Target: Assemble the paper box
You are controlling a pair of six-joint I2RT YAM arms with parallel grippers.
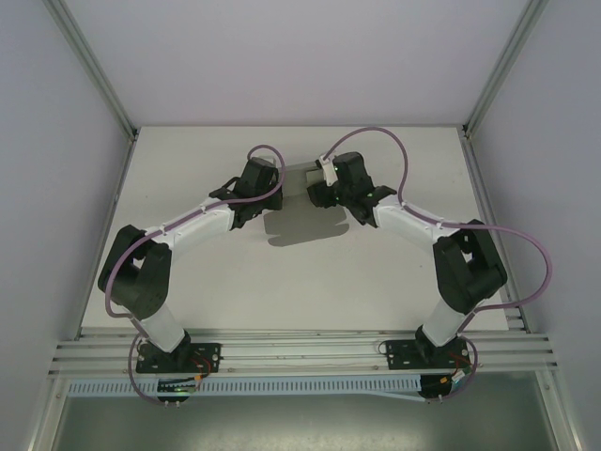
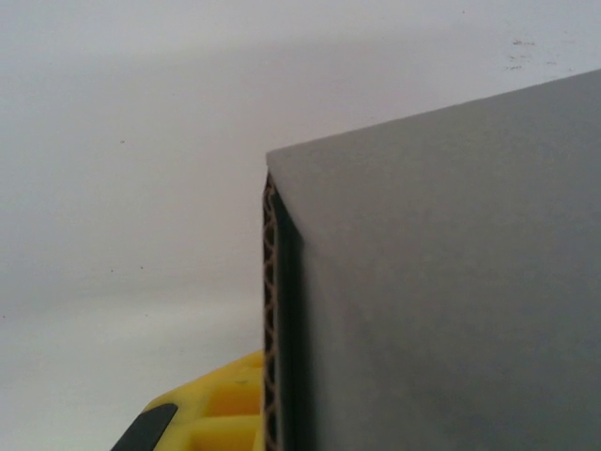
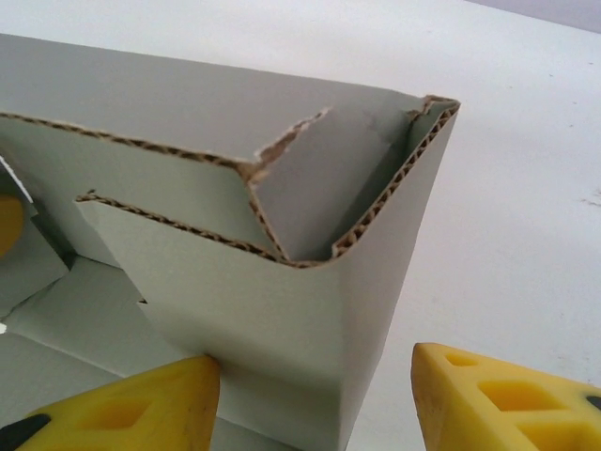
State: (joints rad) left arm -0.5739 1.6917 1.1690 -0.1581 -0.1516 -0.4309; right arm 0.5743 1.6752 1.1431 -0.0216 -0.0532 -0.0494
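The paper box (image 1: pixel 302 225) is grey corrugated cardboard, partly folded, held up above mid-table between both arms. My left gripper (image 1: pixel 266 197) is at its left side. In the left wrist view a grey box panel (image 2: pixel 441 282) covers the right half, and one yellow finger (image 2: pixel 211 413) presses against its corrugated edge; the other finger is hidden behind the panel. My right gripper (image 1: pixel 327 193) is at the box's right rear corner. There a folded corner of the paper box (image 3: pixel 282 301) stands between the open fingers (image 3: pixel 122 404), touching the left one, apart from the right one.
The white table (image 1: pixel 188 282) is enclosed by white side and back walls with aluminium posts (image 1: pixel 94 66). An aluminium rail (image 1: pixel 300 352) runs along the near edge by the arm bases. Purple cables loop over both arms.
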